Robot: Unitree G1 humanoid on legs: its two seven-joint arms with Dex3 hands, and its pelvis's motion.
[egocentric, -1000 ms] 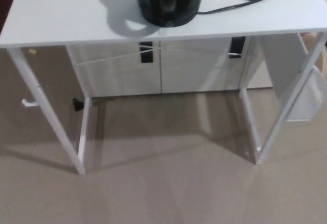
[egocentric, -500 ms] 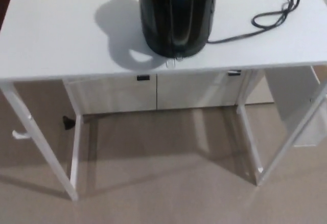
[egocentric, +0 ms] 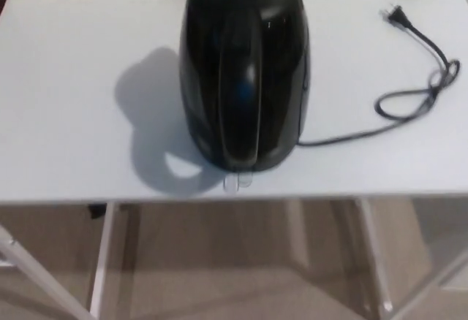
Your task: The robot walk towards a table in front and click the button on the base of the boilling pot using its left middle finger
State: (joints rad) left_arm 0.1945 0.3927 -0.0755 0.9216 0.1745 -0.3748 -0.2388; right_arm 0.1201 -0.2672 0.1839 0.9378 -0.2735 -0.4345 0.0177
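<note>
Neither hand shows, so their state cannot be told. Glossy black rounded boiling pot (egocentric: 243,71) stands mid white bench (egocentric: 66,101), small clear button (egocentric: 238,181) at its base facing the near edge, unpressed as far as I can judge; reaching and pressing remain.

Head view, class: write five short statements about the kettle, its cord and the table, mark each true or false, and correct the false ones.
1. The black boiling pot stands upright on the white table. True.
2. The power cord is plugged into a wall socket. False: its plug lies loose on the tabletop.
3. A small clear button sticks out at the pot's base, towards the table's near edge. True.
4. The robot's left hand is pressing the button. False: neither hand is in view.
5. The cord lies to the pot's left in the picture. False: it runs off to the right, with a loop.
</note>
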